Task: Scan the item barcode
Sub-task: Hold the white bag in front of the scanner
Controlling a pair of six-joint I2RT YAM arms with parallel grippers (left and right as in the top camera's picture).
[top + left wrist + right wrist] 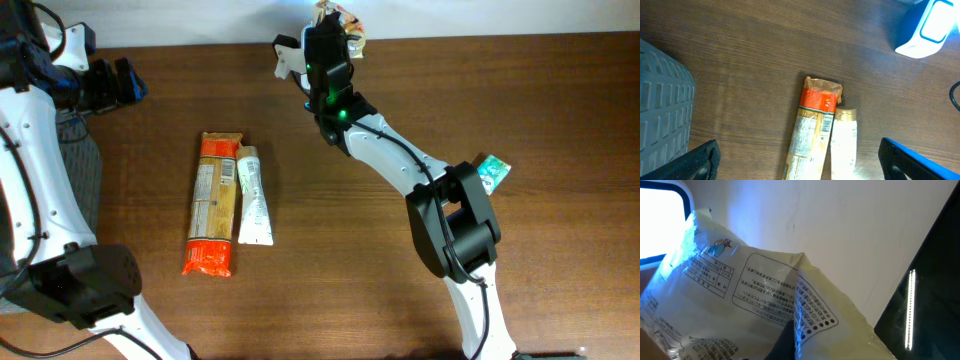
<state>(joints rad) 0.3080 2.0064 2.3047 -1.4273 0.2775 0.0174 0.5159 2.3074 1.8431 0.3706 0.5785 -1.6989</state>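
Print on the yellowish packet (765,295), lit blue beside the scanner (660,220), shows only in right wrist view; overhead gives just its top at 12 o'clock, far edge of table (560,110). Right gripper (331,30) is pinched tight on that packet. Left gripper (125,82), at 10 o'clock, has jaws spread wide, holding nothing, w/ orange pack (812,130) & tube (842,145) below it in left wrist view.
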